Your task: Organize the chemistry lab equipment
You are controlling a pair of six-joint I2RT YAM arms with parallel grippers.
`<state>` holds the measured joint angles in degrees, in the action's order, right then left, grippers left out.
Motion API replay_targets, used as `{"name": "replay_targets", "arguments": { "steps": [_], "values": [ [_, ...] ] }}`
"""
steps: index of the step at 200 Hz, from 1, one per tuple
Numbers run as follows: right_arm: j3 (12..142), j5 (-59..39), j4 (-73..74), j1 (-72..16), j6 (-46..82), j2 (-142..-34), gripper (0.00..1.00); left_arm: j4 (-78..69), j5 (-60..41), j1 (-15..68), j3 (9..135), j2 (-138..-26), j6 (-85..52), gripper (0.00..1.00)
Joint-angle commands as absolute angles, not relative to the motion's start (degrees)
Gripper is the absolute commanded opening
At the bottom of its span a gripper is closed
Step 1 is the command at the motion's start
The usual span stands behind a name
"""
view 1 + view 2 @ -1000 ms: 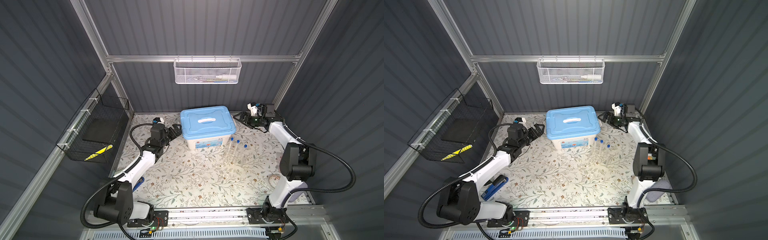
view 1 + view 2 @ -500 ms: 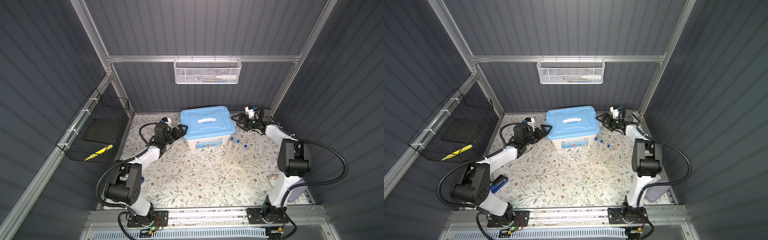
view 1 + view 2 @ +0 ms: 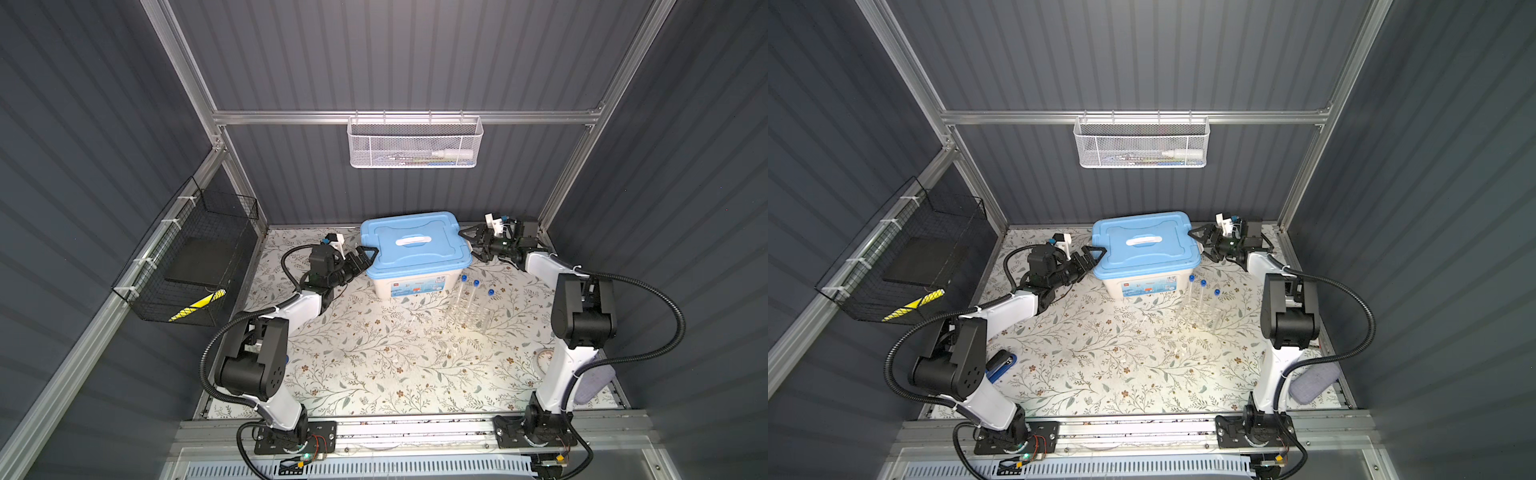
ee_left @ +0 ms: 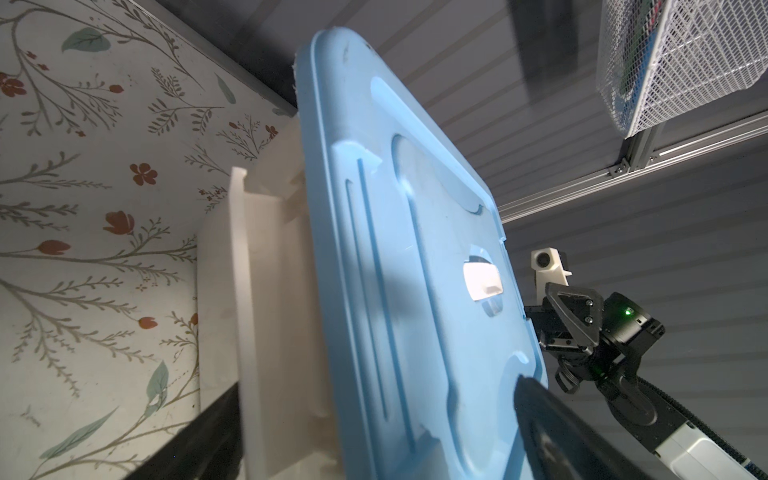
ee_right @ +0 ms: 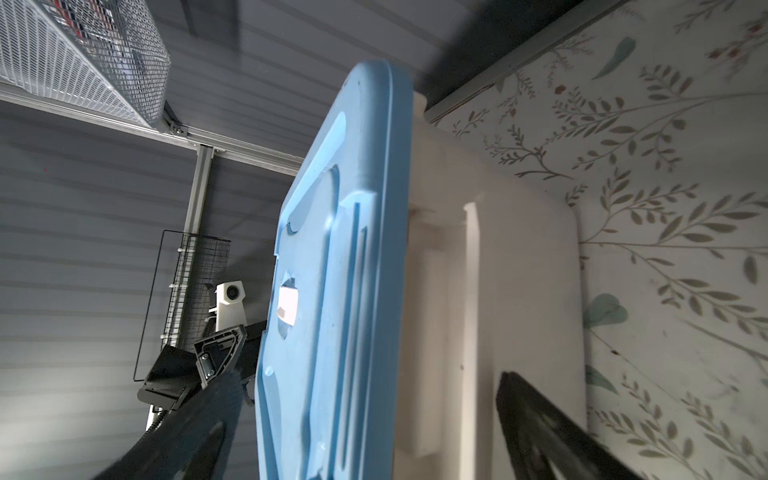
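Left gripper [image 3: 370,257] standing wide open, fingers straddling left rim of blue lid [image 3: 415,249] on white plastic storage box [image 3: 382,286], holding nothing. Right gripper [image 3: 467,246] likewise gaping across right rim, holding nothing. Long clear blue-capped test tubes [image 3: 473,297] standing upright in clear plastic tube rack [image 3: 463,321] on floral tabletop [image 3: 374,365], just in front of box

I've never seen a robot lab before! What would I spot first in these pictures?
Probably the white box with a bright blue lid at the back of the flowery table, with the left hand and right hand open at its two ends. Next, the blue-capped test tubes standing just in front of it, toward the right.
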<state>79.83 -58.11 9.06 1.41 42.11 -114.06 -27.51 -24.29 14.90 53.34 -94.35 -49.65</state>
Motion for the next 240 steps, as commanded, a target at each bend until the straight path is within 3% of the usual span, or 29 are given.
{"name": "replay_targets", "arguments": {
  "steps": [1,76,240],
  "values": [
    [79.5,-60.5,12.1,0.8,44.6,-114.6,0.95,-29.7,-26.0,14.6,55.6,-94.6,-50.4,0.99],
    [79.9,-56.2,5.9,0.1,39.0,-110.4,0.86,-27.1,-24.5,14.6,55.8,-91.6,-49.4,0.97],
    [83.6,-50.5,-5.9,-3.3,28.9,-105.6,0.85,-23.5,-23.0,15.7,56.9,-88.4,-47.2,0.92]
  ]
}}
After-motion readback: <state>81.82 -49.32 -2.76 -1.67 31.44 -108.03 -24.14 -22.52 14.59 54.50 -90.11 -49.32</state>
